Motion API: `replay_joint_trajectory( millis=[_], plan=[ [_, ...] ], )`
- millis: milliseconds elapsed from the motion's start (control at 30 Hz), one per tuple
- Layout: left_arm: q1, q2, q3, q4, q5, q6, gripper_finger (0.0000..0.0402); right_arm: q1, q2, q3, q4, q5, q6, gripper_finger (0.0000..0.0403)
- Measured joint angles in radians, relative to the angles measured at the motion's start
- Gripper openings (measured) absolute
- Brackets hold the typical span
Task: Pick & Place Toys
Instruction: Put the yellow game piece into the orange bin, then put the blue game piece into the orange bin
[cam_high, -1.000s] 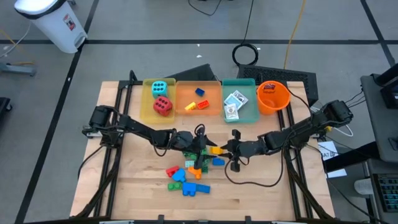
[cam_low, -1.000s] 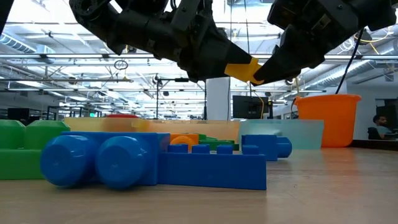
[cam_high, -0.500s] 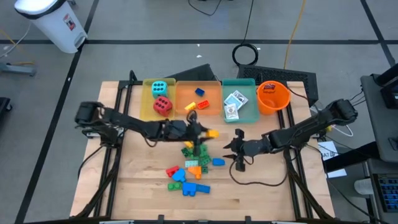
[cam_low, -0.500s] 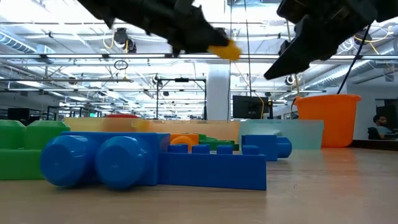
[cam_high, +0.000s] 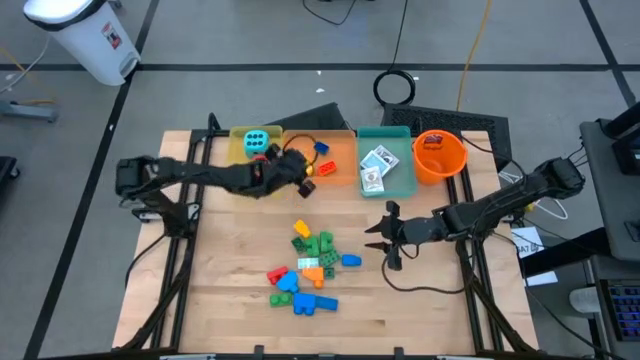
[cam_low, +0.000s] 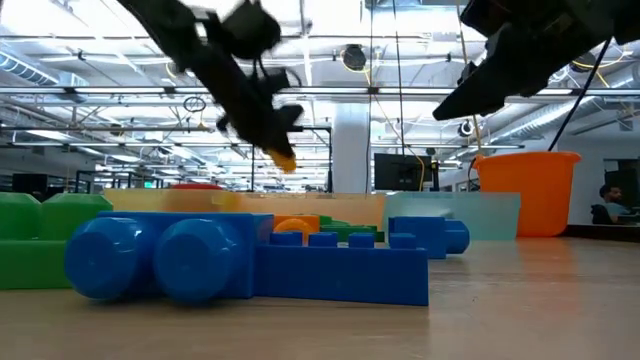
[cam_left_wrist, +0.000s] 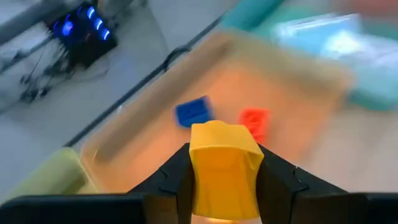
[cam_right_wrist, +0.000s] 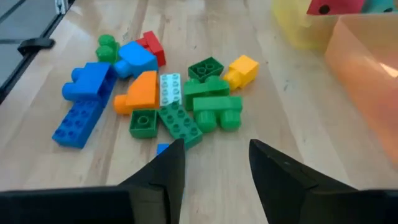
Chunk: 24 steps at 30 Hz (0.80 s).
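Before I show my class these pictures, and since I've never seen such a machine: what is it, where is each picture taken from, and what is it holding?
It is a robot with two dark arms at a wooden table, each ending in a two-finger pincer. One picture looks straight down, one looks level across the tabletop, and one camera sits on each wrist. At the back stand a yellow tray with a cyan die, an orange tray with a few bricks, a teal tray with card packs, and an orange bucket. A pile of bricks lies mid-table. The left pincer is shut on a yellow brick above the orange tray. The right pincer is open and empty, beside the pile.
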Motion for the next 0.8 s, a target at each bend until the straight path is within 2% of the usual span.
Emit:
replay_joint_trajectory(
  millis=[200, 400, 567, 800],
  plan=[
    [0.149, 0.145, 0.005, 0.079, 0.118, -0.067, 0.0136, -0.049, -0.015, -0.047, 0.045, -0.001, -0.016, 0.0145],
    [0.217, 0.198, 0.006, 0.098, 0.190, -0.117, 0.0137, -0.077, -0.016, -0.056, 0.045, -0.003, -0.016, 0.0146],
    [0.215, 0.184, 0.007, 0.101, 0.192, -0.096, 0.0205, -0.078, -0.017, -0.056, 0.099, -0.004, -0.028, 0.0146],
    [0.187, 0.079, 0.006, 0.084, 0.216, -0.005, 0.0301, -0.076, -0.017, -0.056, 0.205, -0.009, -0.043, 0.0155]
  ],
)
